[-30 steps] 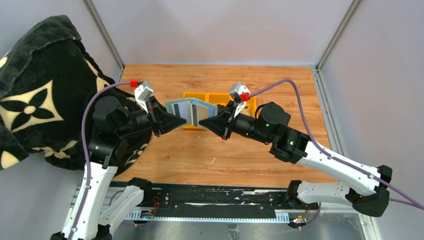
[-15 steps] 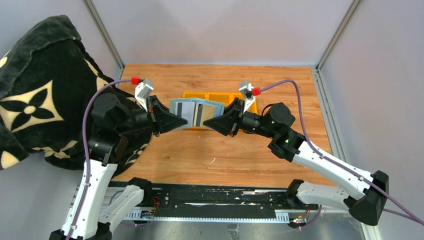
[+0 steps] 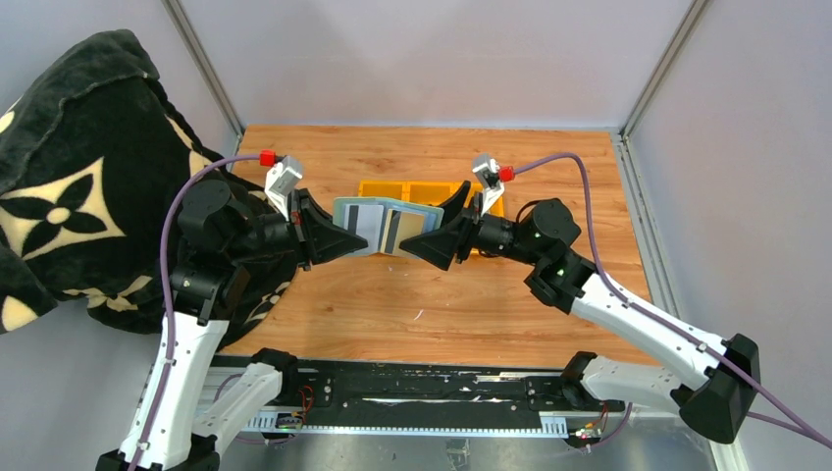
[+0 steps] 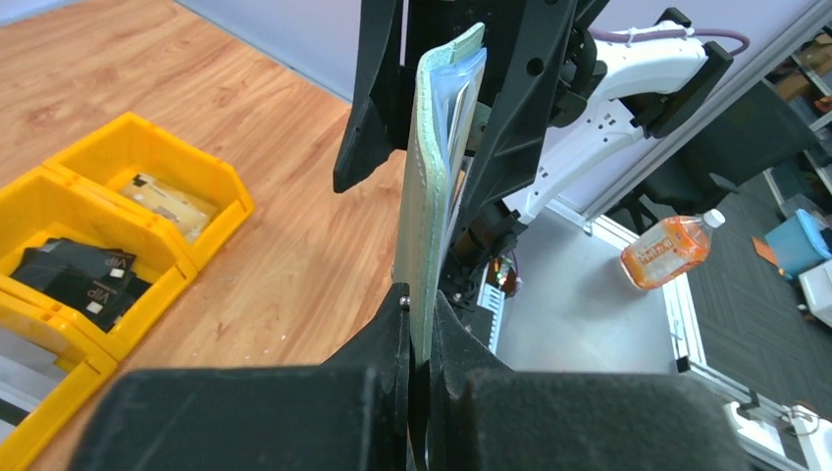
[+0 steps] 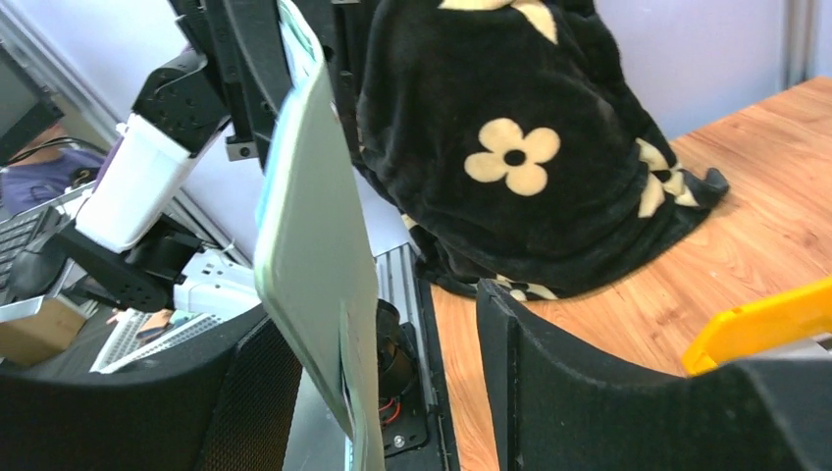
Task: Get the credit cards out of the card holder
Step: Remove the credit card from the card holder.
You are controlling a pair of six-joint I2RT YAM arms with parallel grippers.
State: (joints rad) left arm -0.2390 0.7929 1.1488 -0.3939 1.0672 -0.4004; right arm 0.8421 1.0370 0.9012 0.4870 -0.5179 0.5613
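1. Holder is up in the air over the table, near side of the yellow tray, spread open facing up.
2. Two cards are tucked in it: a silver card on the left half and a gold card on the right, both well seated in their pockets.
3. The left gripper is pressed together on the holder's left edge and carries it alone; its wrist view shows the soft flap nipped between the fingers.
4. The right gripper has its jaws spread, one either side of the holder's right edge. The flap lies close against one finger, but nothing is clamped.
5. I would say this is still before the first pull: holder presented, no card out yet.
6. The next move calls for the right jaws to close on the holder's right edge and the left grip to let go of its side.
7. The tray on the far side holds other cards, so it looks like the drop-off.
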